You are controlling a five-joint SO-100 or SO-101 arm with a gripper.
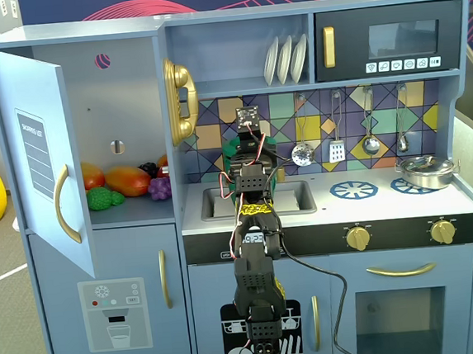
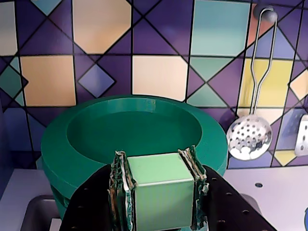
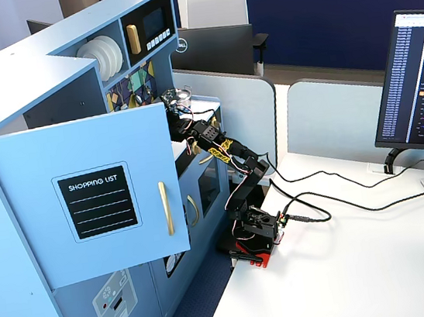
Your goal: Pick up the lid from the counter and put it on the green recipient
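In the wrist view the lid is sitting bottom centre, right in front of the pot; a slotted spoon is hanging at right.

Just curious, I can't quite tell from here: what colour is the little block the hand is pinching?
Pale green knob, lighter than the pot; clearest in the wrist view.

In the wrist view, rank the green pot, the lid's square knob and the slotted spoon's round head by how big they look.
1. The green pot, clearly the widest.
2. The lid's square knob, pinched between the gripper fingers; it sits nearest the camera, so it likely looks oversized.
3. The slotted spoon's head, smallest, hanging further back on the wall.
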